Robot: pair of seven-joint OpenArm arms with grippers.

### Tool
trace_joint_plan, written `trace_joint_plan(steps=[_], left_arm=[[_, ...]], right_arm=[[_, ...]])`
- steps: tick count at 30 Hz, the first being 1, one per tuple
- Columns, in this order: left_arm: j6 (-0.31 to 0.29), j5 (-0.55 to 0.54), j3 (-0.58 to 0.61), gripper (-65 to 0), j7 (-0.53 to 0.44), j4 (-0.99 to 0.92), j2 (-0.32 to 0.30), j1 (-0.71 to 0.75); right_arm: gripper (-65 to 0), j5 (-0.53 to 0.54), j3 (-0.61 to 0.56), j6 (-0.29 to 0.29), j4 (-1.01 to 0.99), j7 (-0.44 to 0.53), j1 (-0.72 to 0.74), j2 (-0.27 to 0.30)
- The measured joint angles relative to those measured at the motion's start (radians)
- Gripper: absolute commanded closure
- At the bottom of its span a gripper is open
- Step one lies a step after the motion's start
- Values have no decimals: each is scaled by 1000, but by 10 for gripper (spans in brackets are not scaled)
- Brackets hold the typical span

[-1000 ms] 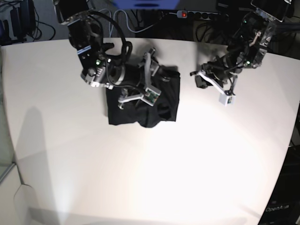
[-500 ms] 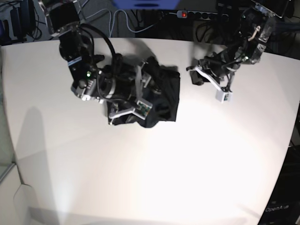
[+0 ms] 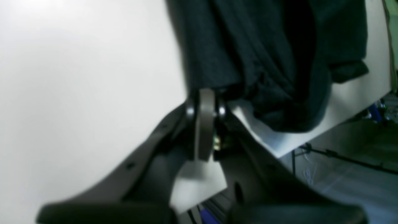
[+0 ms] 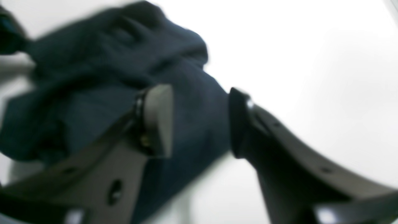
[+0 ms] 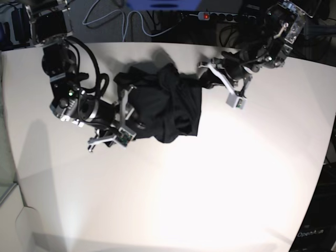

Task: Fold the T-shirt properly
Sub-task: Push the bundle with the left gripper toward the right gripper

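A black T-shirt (image 5: 168, 107) is lying bunched on the far-centre part of a white table (image 5: 210, 184), already folded down to a compact, rumpled block w/ several layers.

The right gripper (image 5: 114, 132) is sitting at the block's near-left edge. In the right wrist view its jaws are standing partly apart w/ cloth (image 4: 102, 93) behind and between them; can't tell if they're pinching anything. The left gripper (image 3: 205, 105) is sitting at the block's far-right corner, jaws pressed together; whether fabric is caught is unclear.

Handling, as a judgement: the fabric is looking thin, soft, light and floppy, so it's prob. sagging and sliding when lifted. Best hold is a pinch thru all layers at an outer edge or corner.

The block is looking roughly square, leaning slightly; neck vs hem end isn't readable.
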Motion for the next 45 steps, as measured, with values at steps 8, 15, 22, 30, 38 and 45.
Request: trace_joint_plan(steps=[8, 15, 22, 30, 38, 45], left_arm=[[-7, 45, 103, -14, 3, -6, 2, -45], [-20, 64, 130, -14, -5, -125, 69, -103], [-68, 22, 127, -14, -47, -284, 103, -216], [-32, 50, 121, -14, -30, -438, 207, -389], [-6, 74, 127, -14, -66, -626, 350, -600], [-5, -41, 124, -14, 14, -528, 308, -723]], right_arm=[[0, 1, 158, 0, -4, 3, -5, -5], [0, 2, 227, 1, -87, 5, -42, -7], [0, 1, 287, 0, -98, 44, -72, -6], [0, 1, 290, 0, -100, 52, -143, -7], [0, 2, 288, 0, -101, 47, -224, -31], [0, 1, 287, 0, -100, 48, -241, -10]])
